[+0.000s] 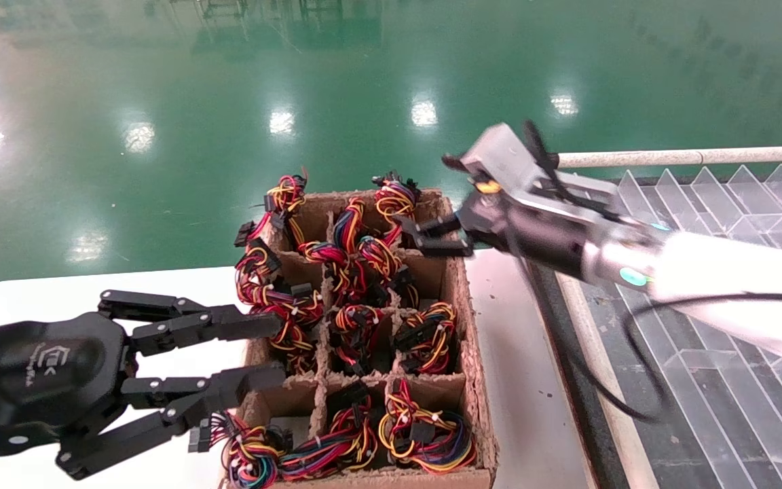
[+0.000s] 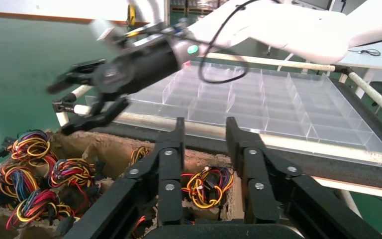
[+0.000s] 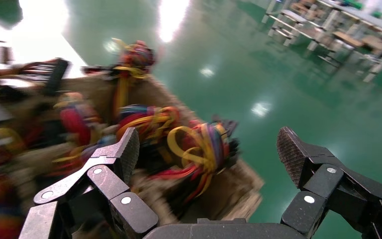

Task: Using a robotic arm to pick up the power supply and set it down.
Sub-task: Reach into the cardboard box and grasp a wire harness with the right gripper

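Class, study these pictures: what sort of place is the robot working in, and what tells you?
Probably a factory or assembly floor: a glossy green floor, a divided cardboard box packed with wire bundles, and clear compartment trays beside it.

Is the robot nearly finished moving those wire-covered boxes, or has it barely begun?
Barely begun, it seems. The cardboard crate shows wire bundles in most compartments, and the clear divided tray beside it shows nothing in the cells in view. In hand: the right gripper, open and empty, is at the crate's far right corner. The left gripper, also open, rests at the crate's left side. Grasping, lifting and setting down are all left.
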